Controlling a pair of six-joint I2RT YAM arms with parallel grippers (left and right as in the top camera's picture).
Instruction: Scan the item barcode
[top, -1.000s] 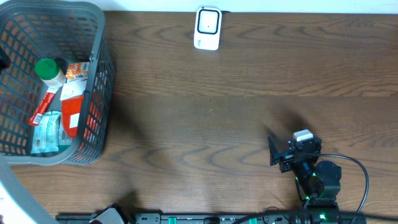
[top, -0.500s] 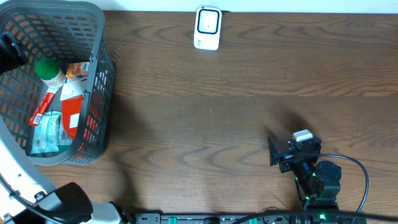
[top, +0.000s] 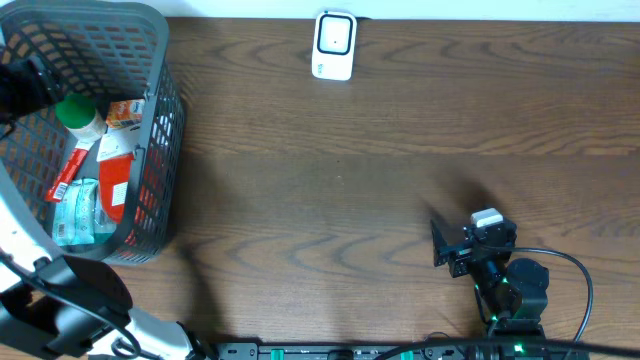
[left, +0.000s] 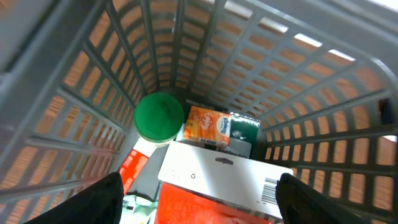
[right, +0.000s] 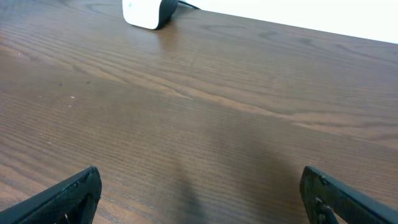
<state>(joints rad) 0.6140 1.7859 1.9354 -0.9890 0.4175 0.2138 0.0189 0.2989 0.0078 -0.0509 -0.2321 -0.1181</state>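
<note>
The grey mesh basket (top: 160, 120) at the table's left holds the items. Among them are a bottle with a green cap (left: 160, 117), an orange packet (left: 208, 126) and a red-and-white carded pack (left: 217, 177) with a barcode (left: 268, 190) near its right edge. My left gripper (top: 28, 85) hovers open over the basket's far left side. In the left wrist view its fingertips (left: 93, 200) straddle the carded pack from above, touching nothing. The white scanner (top: 333, 45) stands at the table's far edge. My right gripper (top: 440, 243) rests open and empty near the front right.
Also in the basket are a red stick packet (top: 70, 172) and a teal sachet (top: 75, 213). The left arm (top: 60, 300) reaches up from the front left corner. A cable (top: 575, 275) loops beside the right arm. The scanner (right: 146, 11) shows at the top of the right wrist view.
The left arm has swung in from the front left. Its gripper has moved rightward over the basket's far left side. The right arm has not moved.
</note>
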